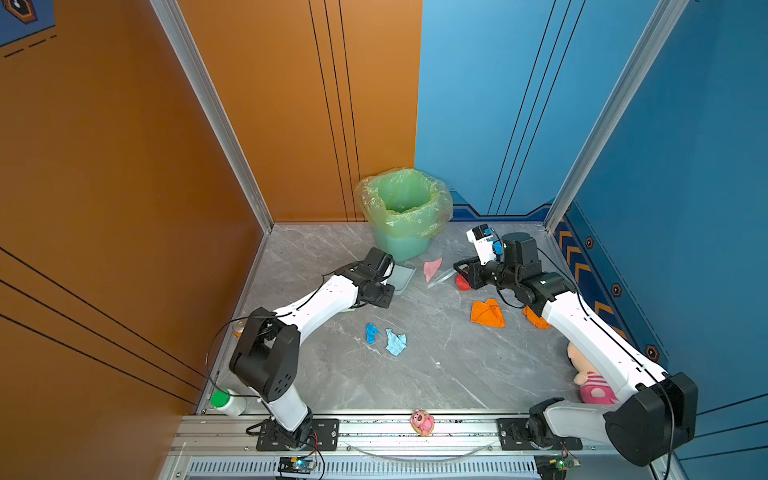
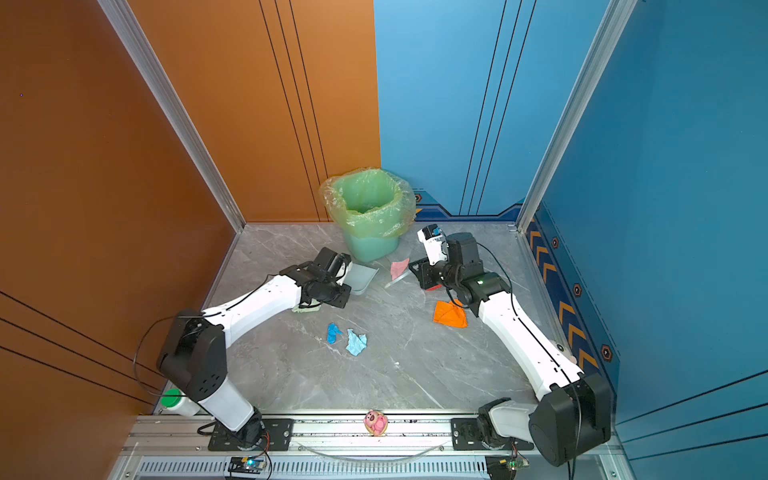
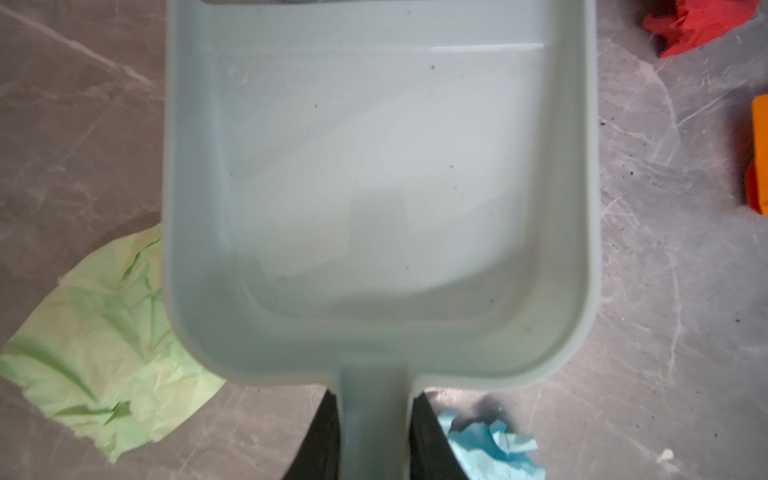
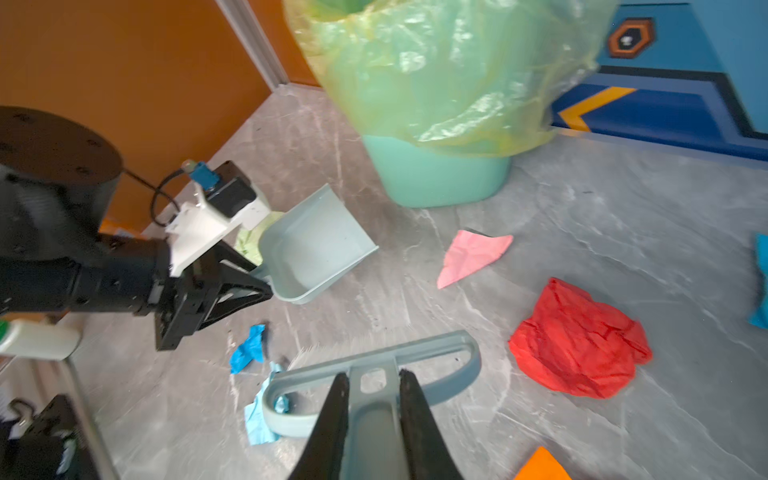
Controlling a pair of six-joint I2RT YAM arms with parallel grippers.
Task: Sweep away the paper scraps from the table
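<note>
Paper scraps lie on the grey table (image 1: 436, 374): pink (image 1: 432, 268), red (image 4: 577, 340), orange (image 1: 487, 313), blue (image 1: 371, 333), light blue (image 1: 395, 342). A light green one (image 3: 104, 353) lies beside the pale blue dustpan (image 3: 374, 187), partly under my left arm. My left gripper (image 3: 376, 399) is shut on the dustpan's handle, and the pan is empty, its mouth toward the pink scrap. My right gripper (image 4: 372, 378) is shut on the handle of the pale blue brush (image 4: 415, 353), which is well above the table.
A teal bin (image 1: 401, 245) lined with a green bag stands at the back, just behind the dustpan. A pink plush toy (image 1: 422, 422) sits on the front rail and another (image 1: 590, 378) under my right arm. A white bottle with a green cap (image 1: 226, 401) lies front left.
</note>
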